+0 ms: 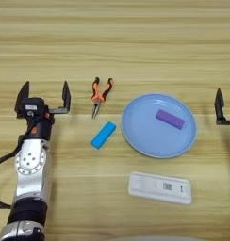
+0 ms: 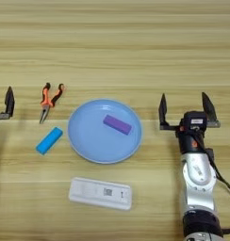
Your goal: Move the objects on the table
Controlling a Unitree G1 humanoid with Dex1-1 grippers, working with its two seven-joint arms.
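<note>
A long flat white device (image 1: 160,188) with a small grey label window lies on the table (image 1: 115,42) near the front. Behind it, a small purple block (image 1: 170,119) rests inside a light blue plate (image 1: 135,129). My left gripper (image 1: 45,95) stands open at the left, apart from everything, its fingers pointing away from me. Over at the right, my right gripper (image 2: 184,107) is open too, right of the plate and holding nothing.
A bright blue block (image 1: 103,135) lies just left of the plate. Orange-handled pliers (image 1: 100,94) lie behind it, between the left gripper and the plate.
</note>
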